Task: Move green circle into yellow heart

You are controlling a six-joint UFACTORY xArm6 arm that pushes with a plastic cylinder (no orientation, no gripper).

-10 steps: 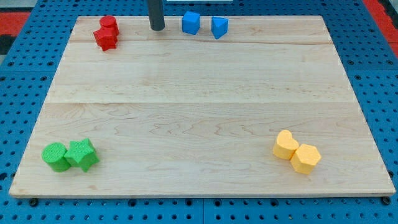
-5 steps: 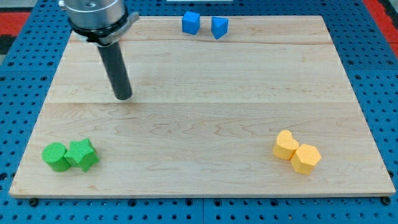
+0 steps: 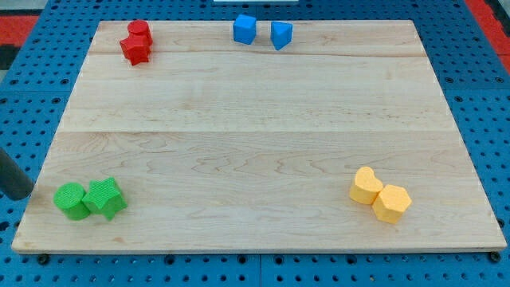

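The green circle (image 3: 70, 200) lies near the board's bottom left corner, touching a green star (image 3: 106, 198) on its right. The yellow heart (image 3: 366, 185) lies at the bottom right, touching a yellow hexagon (image 3: 392, 202). My tip (image 3: 19, 194) shows at the view's left edge, just off the board's left side. It stands a short way left of the green circle and apart from it.
Two red blocks (image 3: 137, 43) sit together at the top left. A blue cube (image 3: 245, 29) and a blue block (image 3: 280, 34) sit at the top middle. The wooden board (image 3: 255, 119) rests on a blue pegboard.
My tip has swept from the board's top edge, down across the left part, to the left edge beside the green circle. No block has moved.
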